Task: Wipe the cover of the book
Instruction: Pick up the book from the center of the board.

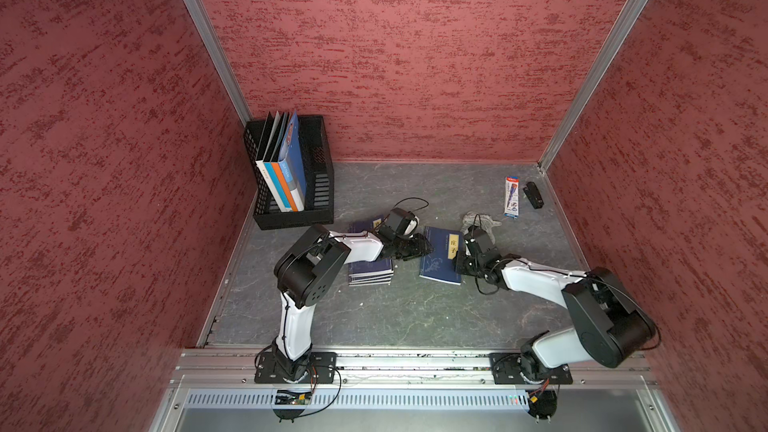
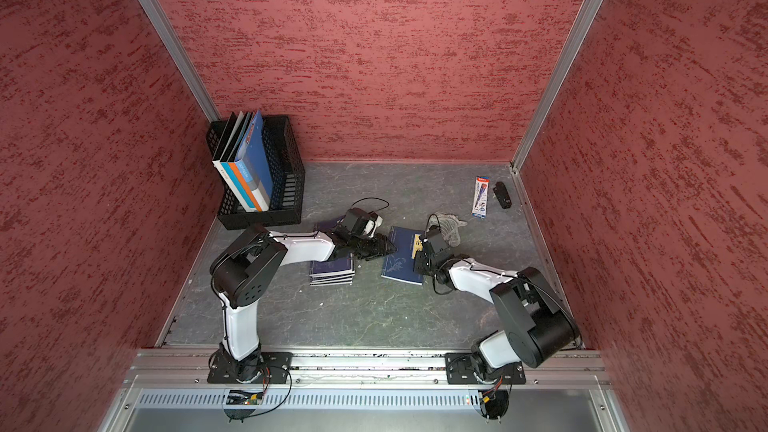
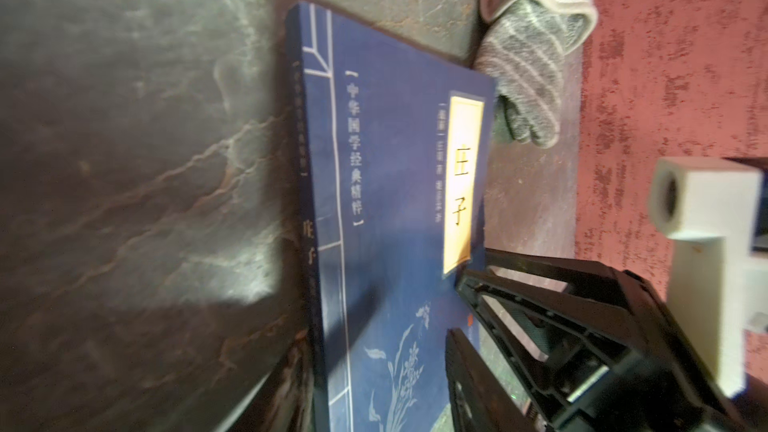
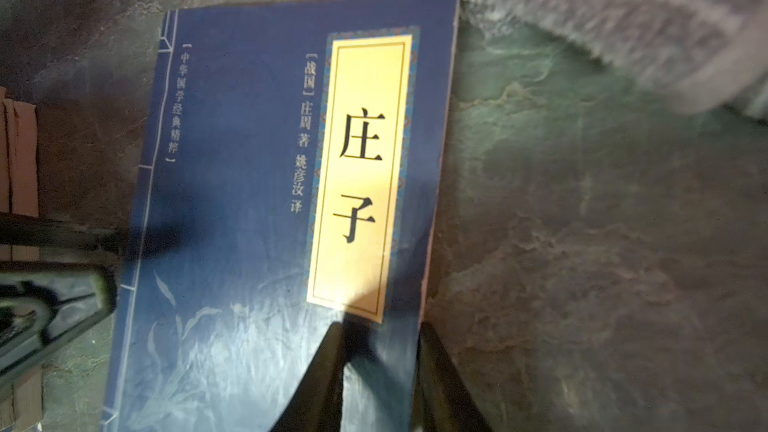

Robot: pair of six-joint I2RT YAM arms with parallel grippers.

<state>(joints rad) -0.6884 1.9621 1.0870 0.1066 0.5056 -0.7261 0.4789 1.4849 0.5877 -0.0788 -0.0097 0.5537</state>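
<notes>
Both claws at the blue book point(image 1: 438, 263); cloth point(image 1: 484, 222) loose on the bench point(image 1: 395, 317).
Book lies flat, cover up, between the claws. Left claw point(image 1: 424, 249) sits at the spine edge, jaws apart, nothing seen in them. Right claw point(image 4: 380, 338) is over the opposite edge, jaws part open: one finger on the cover, the other at the edge, no grip evident. Cloth lies just beyond the right claw. Stack of blue books point(image 1: 370, 276) lies under the left arm.

Loose blue book point(image 1: 436, 270): one. Book stack point(image 1: 370, 275): one, number unclear. Grey cloth point(image 1: 490, 222): one. File basket point(image 1: 321, 184): one. Pen packet point(image 1: 511, 197): one. Small black object point(image 1: 533, 195): one.
</notes>
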